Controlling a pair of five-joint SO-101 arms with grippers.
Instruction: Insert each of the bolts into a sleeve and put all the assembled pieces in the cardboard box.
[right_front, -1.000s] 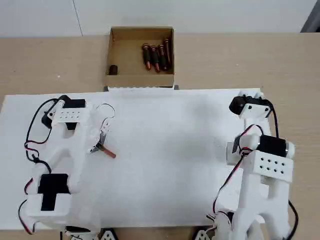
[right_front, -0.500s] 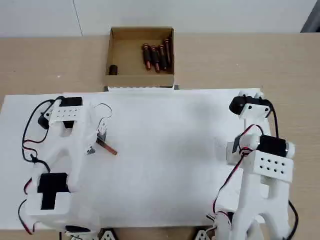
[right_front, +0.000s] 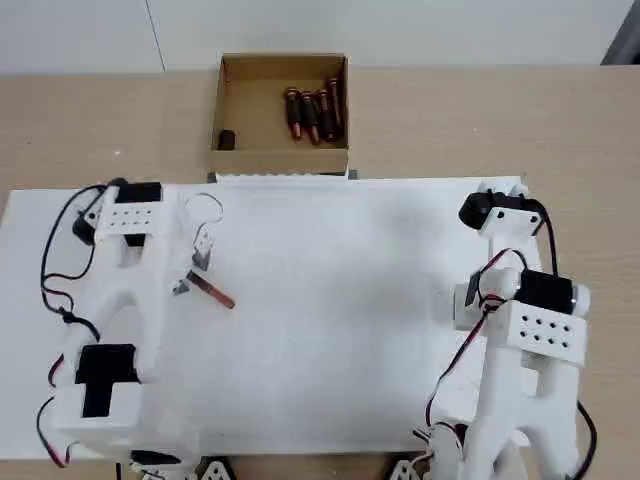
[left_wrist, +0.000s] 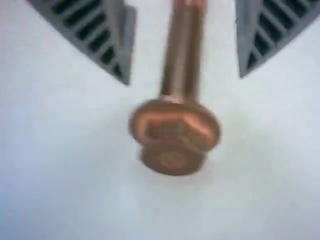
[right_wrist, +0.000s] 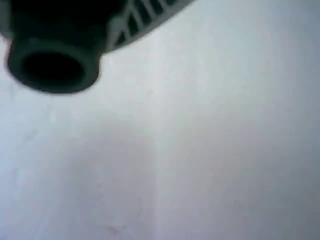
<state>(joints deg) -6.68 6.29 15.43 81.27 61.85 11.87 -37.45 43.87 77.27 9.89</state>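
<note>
A copper bolt (right_front: 212, 291) lies on the white sheet (right_front: 340, 300) at the left. My left gripper (right_front: 192, 270) stands open around its shaft. In the left wrist view the bolt (left_wrist: 175, 132) points its hex head at the camera, and both grey fingers (left_wrist: 107, 35) stand apart from it. My right gripper (right_wrist: 65, 30) is shut on a black sleeve (right_wrist: 52, 65), held low over the sheet at the right. The cardboard box (right_front: 250, 155) at the back holds several assembled pieces (right_front: 313, 112) and a loose black sleeve (right_front: 227, 139).
The right arm (right_front: 520, 330) stands at the sheet's right edge, with its black motor (right_front: 480, 210) near the far corner. Wooden table (right_front: 480, 120) surrounds the sheet. The sheet's middle lies bare between the two arms.
My left gripper has drawn back toward the far side and opened wider, and the bolt has shifted slightly with it. The right arm has kept still.
</note>
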